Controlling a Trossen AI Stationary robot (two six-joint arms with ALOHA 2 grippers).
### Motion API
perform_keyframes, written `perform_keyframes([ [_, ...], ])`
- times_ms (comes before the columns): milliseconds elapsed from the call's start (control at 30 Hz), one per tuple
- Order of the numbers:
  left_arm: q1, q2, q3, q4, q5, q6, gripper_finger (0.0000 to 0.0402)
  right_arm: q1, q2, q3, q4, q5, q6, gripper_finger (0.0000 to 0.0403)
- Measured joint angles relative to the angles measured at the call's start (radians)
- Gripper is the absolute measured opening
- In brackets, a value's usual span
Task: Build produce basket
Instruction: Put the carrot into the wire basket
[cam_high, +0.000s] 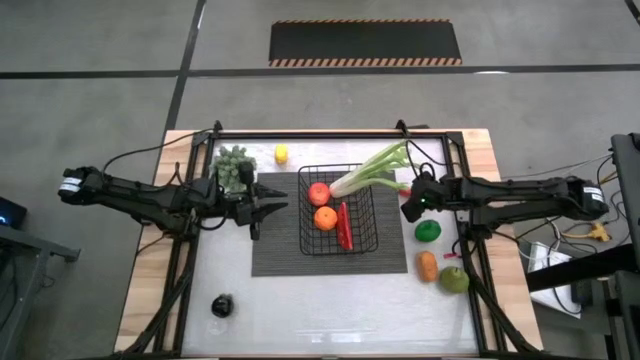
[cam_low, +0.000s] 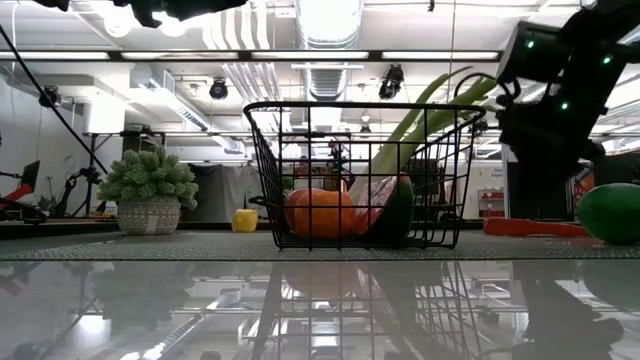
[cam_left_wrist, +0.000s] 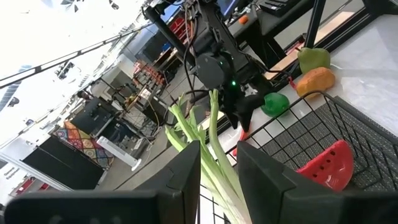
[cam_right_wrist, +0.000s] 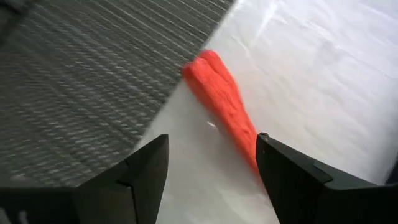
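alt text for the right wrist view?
The open right gripper hovers over a red-orange chili-like piece lying on the pale table surface, just beside the edge of the dark ribbed mat. Nothing is held between its fingers.

No text, label, brand, number or sign can be read in any view, neither on the things on the surface nor in the room behind it.

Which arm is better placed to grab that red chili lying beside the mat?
Right. The right hand hangs open just above the chili at the mat's right edge, while the left hand is across the basket.
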Motion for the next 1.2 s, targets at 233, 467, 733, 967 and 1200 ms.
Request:
perform_keyframes([
  [233,0.0,0.0,0.0,-0.002,0.0,0.0,0.0086,-0.002,0.114,0.0,-0.002,0.002,0.004,0.0226],
  [467,0.0,0.0,0.0,-0.002,0.0,0.0,0.0086,-0.002,0.189,0.0,-0.001,0.002,-0.013,0.0226],
  [733,0.0,0.0,0.0,-0.002,0.0,0.0,0.0086,-0.002,0.237,0.0,0.003,0.003,-0.027,0.0214],
  [967,0.0,0.0,0.0,-0.002,0.0,0.0,0.0086,-0.002,0.231,0.0,0.001,-0.005,-0.027,0.0155],
  [1200,0.0,0.0,0.0,-0.002,0.0,0.0,0.0086,-0.002,0.229,0.0,-0.003,-0.01,-0.029,0.0055],
])
